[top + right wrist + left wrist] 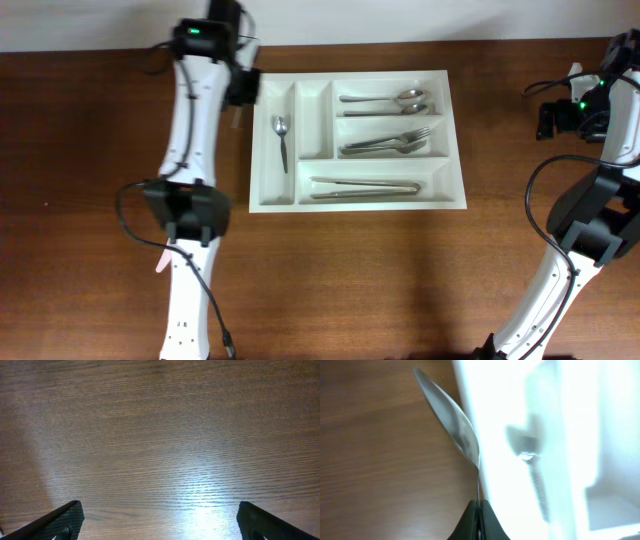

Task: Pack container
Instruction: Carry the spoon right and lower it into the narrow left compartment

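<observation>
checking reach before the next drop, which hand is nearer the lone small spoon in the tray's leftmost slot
Left. The left hand is at the left edge of the tray, just beside the small spoon; the right hand is far past the tray's right side.

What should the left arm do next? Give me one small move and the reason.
Probably shift the left gripper toward the tray until its utensil clears the near wall. The gripper is shut on a blade-like metal utensil that hangs over bare table, just outside the tray; releasing here would likely miss. The nearest compartment holds only a teaspoon.
</observation>
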